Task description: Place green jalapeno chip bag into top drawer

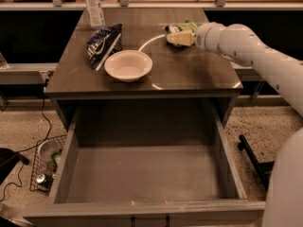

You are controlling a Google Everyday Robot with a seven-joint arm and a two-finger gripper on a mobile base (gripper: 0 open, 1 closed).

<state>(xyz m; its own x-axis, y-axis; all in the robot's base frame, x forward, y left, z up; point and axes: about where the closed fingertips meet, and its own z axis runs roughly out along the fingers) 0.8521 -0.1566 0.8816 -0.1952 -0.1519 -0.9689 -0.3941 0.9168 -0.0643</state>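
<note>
Bag location: green jalapeno chip bag (185, 27) lies on the tabletop's (189, 70) far right, touching my gripper (177, 38) and just behind its tip. Can't tell if I'm clamped on it. Top drawer (142, 174) is open, below and nearer.
</note>
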